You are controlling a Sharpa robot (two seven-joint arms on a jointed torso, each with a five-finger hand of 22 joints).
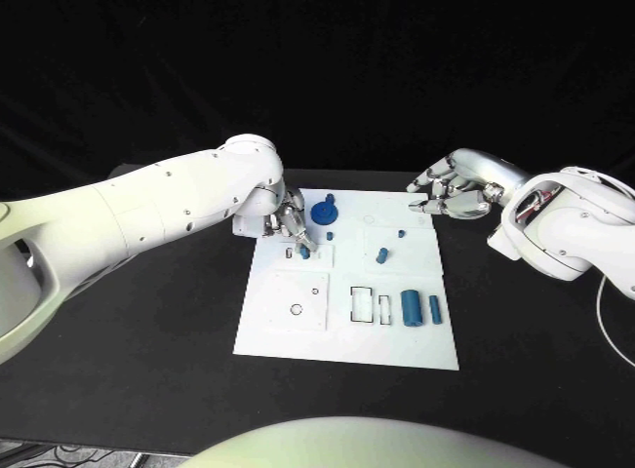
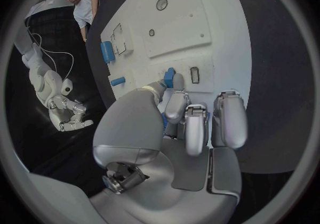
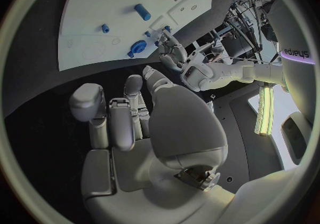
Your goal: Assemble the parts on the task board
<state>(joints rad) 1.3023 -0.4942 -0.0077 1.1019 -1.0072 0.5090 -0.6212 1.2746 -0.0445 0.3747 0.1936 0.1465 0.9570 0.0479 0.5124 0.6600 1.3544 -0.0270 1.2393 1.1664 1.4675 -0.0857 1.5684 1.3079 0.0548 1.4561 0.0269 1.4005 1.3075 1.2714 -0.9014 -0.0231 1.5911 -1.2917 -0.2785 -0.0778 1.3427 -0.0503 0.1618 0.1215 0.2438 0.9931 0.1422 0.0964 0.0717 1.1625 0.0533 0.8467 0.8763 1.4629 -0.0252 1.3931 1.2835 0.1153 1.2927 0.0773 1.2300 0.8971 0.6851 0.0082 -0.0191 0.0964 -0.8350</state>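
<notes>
You are looking at a black tabletop with a matte, cloth-like surface. Past its far edge hangs a black curtain in soft folds, closing off everything behind. In the right wrist view, beyond the tabletop's edge, you can see a tangle of dark equipment and cables and a lit vertical strip lamp glowing pale green-white against a grey panel. A few cables lie at the near left corner.

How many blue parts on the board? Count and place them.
7: a round one at the far edge, two tiny pegs and a short bar mid-board, two cylinders near right, a seventh at the left hand. More may hide.
</notes>
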